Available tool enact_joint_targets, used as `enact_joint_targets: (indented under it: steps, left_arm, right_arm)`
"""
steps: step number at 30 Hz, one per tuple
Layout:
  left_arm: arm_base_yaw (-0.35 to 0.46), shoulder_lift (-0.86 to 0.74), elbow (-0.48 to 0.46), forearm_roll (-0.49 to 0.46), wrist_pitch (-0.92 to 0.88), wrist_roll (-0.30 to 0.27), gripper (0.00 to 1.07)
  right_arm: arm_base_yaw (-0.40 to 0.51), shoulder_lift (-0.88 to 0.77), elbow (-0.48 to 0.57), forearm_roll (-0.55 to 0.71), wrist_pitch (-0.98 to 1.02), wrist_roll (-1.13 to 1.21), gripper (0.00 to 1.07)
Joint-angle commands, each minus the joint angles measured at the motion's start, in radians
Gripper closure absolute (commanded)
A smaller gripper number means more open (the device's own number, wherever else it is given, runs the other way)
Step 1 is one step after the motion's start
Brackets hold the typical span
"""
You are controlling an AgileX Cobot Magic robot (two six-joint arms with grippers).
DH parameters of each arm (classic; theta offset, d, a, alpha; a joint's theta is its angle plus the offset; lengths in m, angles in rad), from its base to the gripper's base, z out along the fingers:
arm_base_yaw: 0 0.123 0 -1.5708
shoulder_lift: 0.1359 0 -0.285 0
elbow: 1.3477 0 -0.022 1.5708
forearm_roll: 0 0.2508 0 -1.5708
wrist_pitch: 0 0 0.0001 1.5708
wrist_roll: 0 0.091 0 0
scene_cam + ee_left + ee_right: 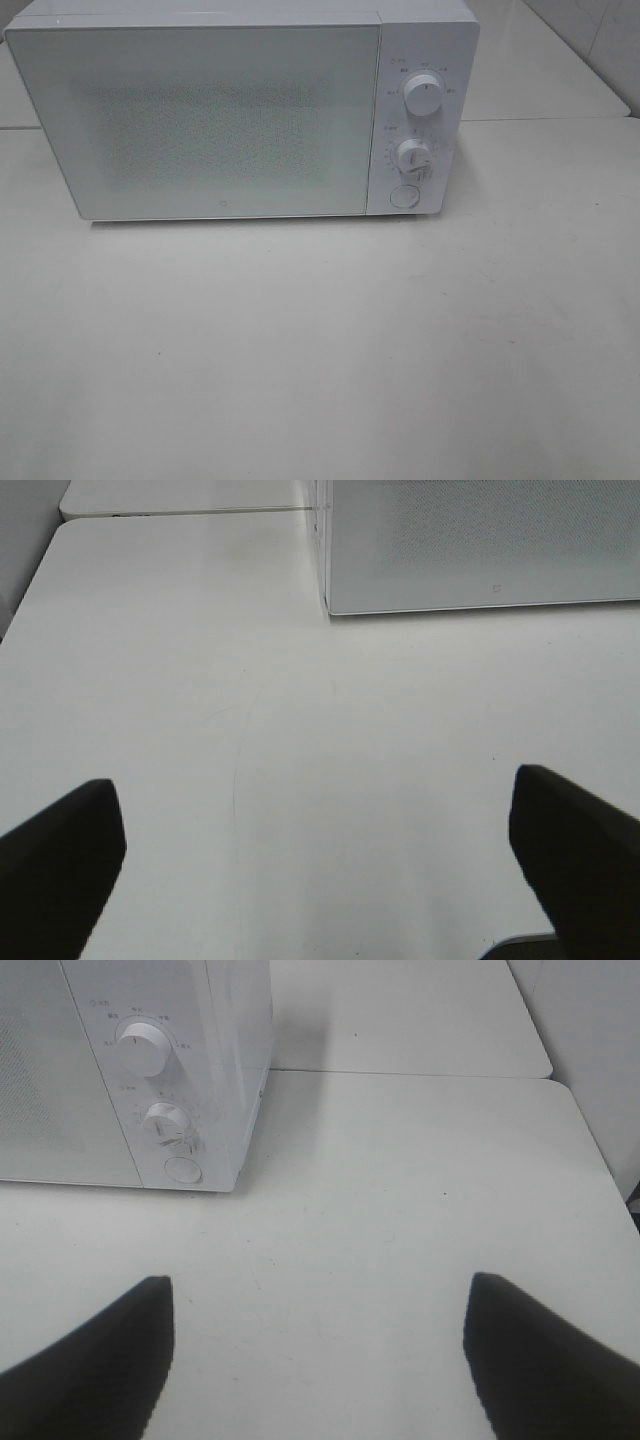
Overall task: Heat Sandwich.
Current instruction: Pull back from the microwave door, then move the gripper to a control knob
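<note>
The sandwich is out of view in every frame. A white microwave point(220, 110) stands at the back of the table with its door shut; its two knobs point(423, 97) and round button point(402, 196) sit on the right panel. My left gripper point(315, 850) hangs open over bare tabletop, its dark fingers point(60, 860) wide apart, with the microwave's left front corner point(330, 600) ahead. My right gripper point(320, 1355) is also open above the table, nothing between its fingers point(540, 1360), facing the microwave's control panel point(160, 1090). Neither arm shows in the exterior high view.
The white table point(320, 350) stretches in front of the microwave. A seam to a second table point(400, 1072) runs behind on the right, and another table edge point(180, 510) lies at the far left.
</note>
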Motion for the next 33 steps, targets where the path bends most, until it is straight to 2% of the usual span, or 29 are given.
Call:
enact_joint_targets:
  steps: [1,13,33]
  left_arm:
    - [0.001,-0.027,0.004,-0.003,-0.01,0.004,0.03]
    - [0.001,-0.027,0.004,-0.003,-0.01,0.004,0.03]
    - [0.001,-0.027,0.004,-0.003,-0.01,0.004,0.03]
  right_arm:
    - [-0.005,0.058,-0.002,0.001,-0.063,0.004,0.31]
    - [-0.005,0.266,-0.002,0.001,-0.215,0.004,0.31]
    - [-0.005,0.638,-0.002,0.008,-0.597,0.013,0.31]
